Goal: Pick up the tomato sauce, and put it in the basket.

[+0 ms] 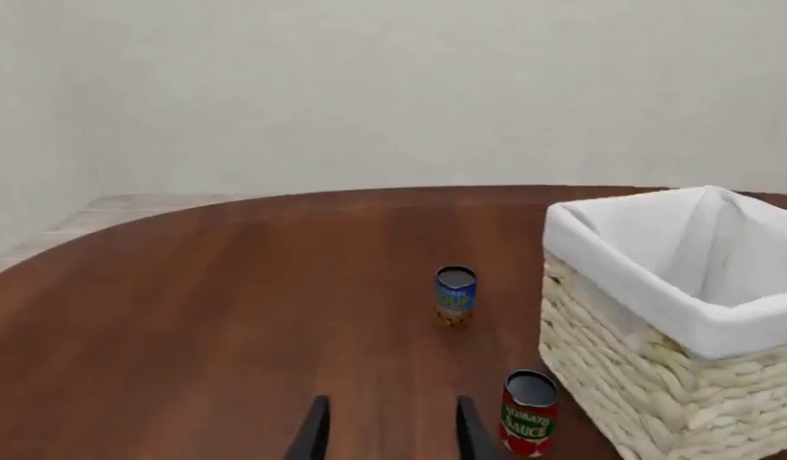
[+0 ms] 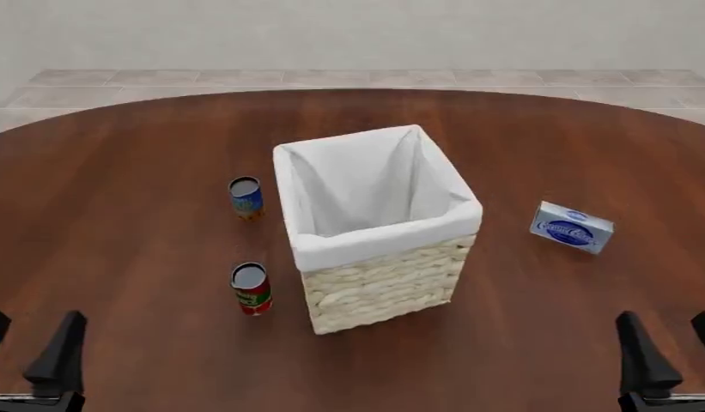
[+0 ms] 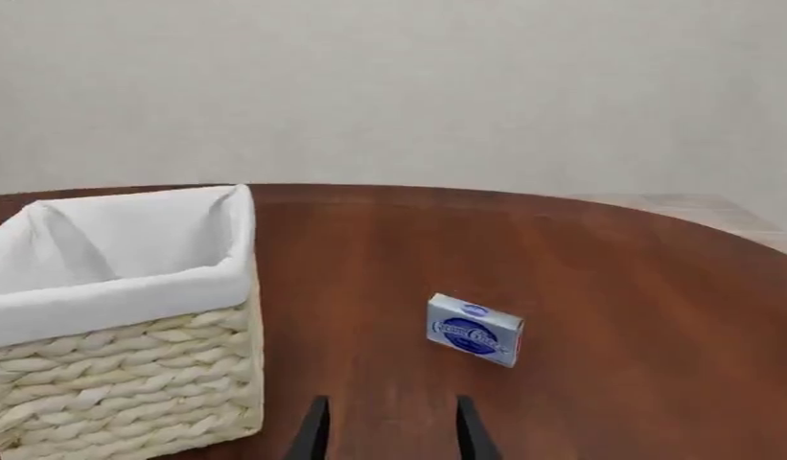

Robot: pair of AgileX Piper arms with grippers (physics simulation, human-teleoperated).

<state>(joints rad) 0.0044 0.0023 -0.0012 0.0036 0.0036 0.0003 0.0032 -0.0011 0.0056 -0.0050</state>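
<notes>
Round wood table [image 2: 123, 172] — tomato sauce [image 2: 252, 288] just left of basket [image 2: 381, 283].

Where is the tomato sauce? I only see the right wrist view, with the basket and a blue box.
Observer: The tomato sauce stands upright left of the basket, by its near corner.
Operator: Is anything else over there?
Observer: Yes, a blue-and-orange can stands farther back, also left of the basket.
Operator: Which gripper is closer to the sauce?
Observer: The left gripper. It is open and holds nothing.
</notes>
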